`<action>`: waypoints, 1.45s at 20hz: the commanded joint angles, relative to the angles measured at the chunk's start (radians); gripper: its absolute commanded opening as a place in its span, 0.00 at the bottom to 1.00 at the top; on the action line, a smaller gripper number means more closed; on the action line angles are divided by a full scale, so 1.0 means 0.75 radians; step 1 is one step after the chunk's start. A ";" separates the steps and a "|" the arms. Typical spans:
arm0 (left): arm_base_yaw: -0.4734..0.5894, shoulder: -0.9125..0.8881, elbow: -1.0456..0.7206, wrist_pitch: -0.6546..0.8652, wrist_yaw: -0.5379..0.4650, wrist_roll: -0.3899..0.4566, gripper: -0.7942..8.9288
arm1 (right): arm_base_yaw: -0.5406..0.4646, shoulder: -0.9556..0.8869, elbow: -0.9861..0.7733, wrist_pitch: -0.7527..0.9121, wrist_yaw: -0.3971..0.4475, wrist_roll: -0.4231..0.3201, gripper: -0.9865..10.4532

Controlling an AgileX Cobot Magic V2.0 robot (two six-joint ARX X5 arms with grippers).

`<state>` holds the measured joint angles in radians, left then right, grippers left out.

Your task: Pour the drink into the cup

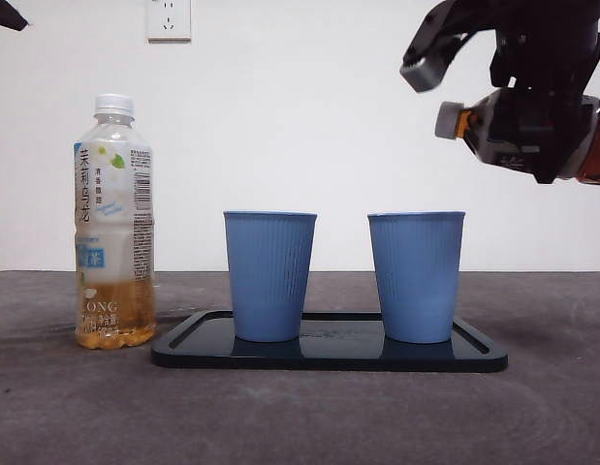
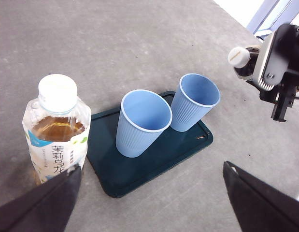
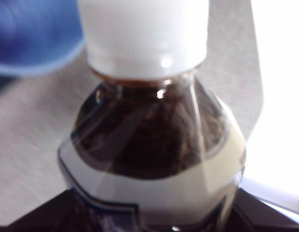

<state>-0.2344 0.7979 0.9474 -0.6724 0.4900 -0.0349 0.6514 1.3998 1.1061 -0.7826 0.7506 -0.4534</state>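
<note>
My right gripper [image 1: 540, 131] is shut on a dark drink bottle [image 1: 474, 124] with a white cap. It holds the bottle tilted nearly level, high above and right of the right blue cup [image 1: 416, 276], with the cap pointing left. In the right wrist view the bottle [image 3: 149, 145] fills the frame and a blurred blue cup [image 3: 31, 34] lies beyond it. The left blue cup [image 1: 269, 274] stands beside the right one on a dark tray [image 1: 329, 356]. My left gripper [image 2: 149, 205] is open and empty, above the table near the tea bottle [image 2: 57, 128].
A tall tea bottle [image 1: 113, 228] with a white cap and pale label, about a quarter full, stands left of the tray. A wall socket [image 1: 169, 17] is on the white wall behind. The left arm shows as a black tip [image 1: 7, 15] at the top left corner.
</note>
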 commanded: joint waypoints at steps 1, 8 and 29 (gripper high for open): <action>-0.014 0.008 0.009 0.009 0.006 0.022 0.56 | 0.024 0.022 0.051 0.015 0.098 -0.098 0.27; -0.063 0.008 0.009 -0.005 0.006 0.022 0.56 | 0.061 0.056 0.052 0.015 0.162 -0.183 0.27; -0.107 0.008 0.009 -0.012 0.005 0.033 0.56 | 0.143 0.198 0.051 0.063 0.337 -0.276 0.27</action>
<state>-0.3107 0.7979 0.9474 -0.6865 0.4896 -0.0303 0.7475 1.5383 1.1099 -0.7467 0.9585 -0.6750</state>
